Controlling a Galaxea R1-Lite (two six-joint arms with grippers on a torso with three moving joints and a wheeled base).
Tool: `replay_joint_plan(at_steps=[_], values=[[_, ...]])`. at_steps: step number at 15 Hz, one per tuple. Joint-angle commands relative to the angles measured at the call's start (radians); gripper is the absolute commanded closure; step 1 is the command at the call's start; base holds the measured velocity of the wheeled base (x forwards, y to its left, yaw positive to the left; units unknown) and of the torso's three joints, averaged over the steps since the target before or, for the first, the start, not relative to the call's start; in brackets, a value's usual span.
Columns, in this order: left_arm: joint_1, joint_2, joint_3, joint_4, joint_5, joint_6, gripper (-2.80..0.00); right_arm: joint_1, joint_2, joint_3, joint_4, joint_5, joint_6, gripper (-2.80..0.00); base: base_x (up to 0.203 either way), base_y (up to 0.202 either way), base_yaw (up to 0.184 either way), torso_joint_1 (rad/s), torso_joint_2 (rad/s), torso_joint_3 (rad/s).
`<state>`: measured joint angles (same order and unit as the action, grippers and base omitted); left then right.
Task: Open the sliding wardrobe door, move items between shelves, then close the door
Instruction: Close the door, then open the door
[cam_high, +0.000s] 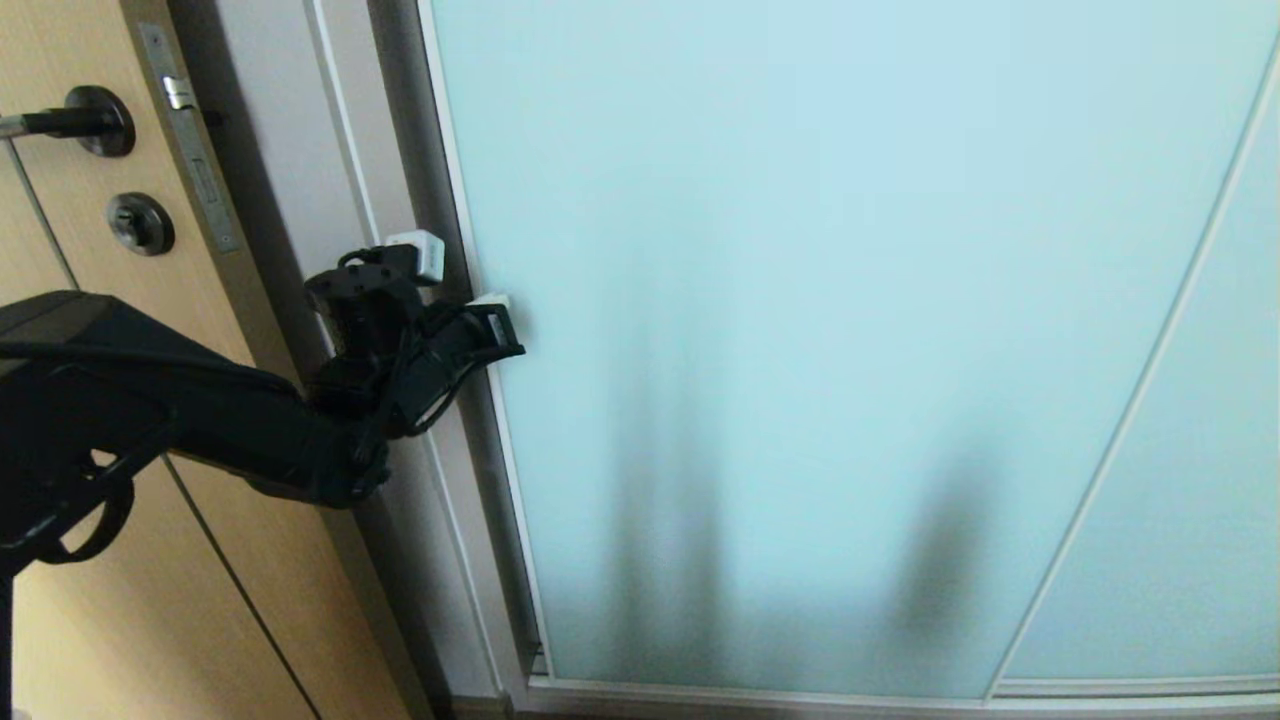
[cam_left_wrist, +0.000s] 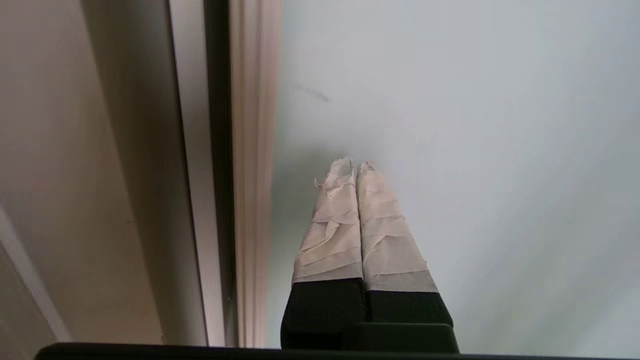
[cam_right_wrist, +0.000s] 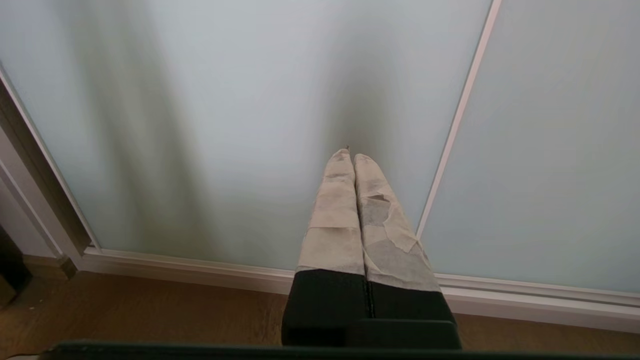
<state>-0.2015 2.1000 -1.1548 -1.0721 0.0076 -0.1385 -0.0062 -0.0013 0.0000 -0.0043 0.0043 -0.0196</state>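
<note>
The left gripper (cam_high: 490, 312) is positioned at the left frame edge of the closed sliding wardrobe door (cam_high: 800, 350). A wood hinged door (cam_high: 90, 420) with lever handle (cam_high: 70, 122) stands further left.

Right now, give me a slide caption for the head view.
Left claw, shut, at the left edge of the closed frosted wardrobe door.

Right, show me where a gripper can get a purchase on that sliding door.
The sliding door is shut, its left frame tight against the wall jamb, where the shut left gripper sits; only a dark slit there. The frosted pane is bare across to the thin divider strip. Right gripper shut, low near the bottom rail.
</note>
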Motion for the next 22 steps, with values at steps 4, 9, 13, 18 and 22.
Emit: replay_joint_plan(at_steps=[4,9,13,18,22], values=[[-0.004,-0.14,0.106,-0.007,0.001,-0.009,0.0,0.0,0.001,0.0,0.0,0.0,0.0,0.0,0.0,0.0,0.0,0.0,0.0,0.0],[0.0,-0.446,0.288,0.007,0.022,0.003,0.0,0.0,0.001,0.002,0.0,0.0,0.0,0.0,0.0,0.0,0.0,0.0,0.0,0.0],[0.03,-0.763,0.456,0.079,0.073,0.089,0.0,0.0,0.001,0.0,0.0,0.0,0.0,0.0,0.0,0.0,0.0,0.0,0.0,0.0],[0.062,-1.201,0.636,0.408,0.172,0.124,0.0,0.0,0.001,0.001,0.0,0.0,0.0,0.0,0.0,0.0,0.0,0.0,0.0,0.0],[0.105,-1.556,0.736,0.708,0.194,0.128,0.0,0.0,0.001,0.0,0.0,0.0,0.0,0.0,0.0,0.0,0.0,0.0,0.0,0.0]])
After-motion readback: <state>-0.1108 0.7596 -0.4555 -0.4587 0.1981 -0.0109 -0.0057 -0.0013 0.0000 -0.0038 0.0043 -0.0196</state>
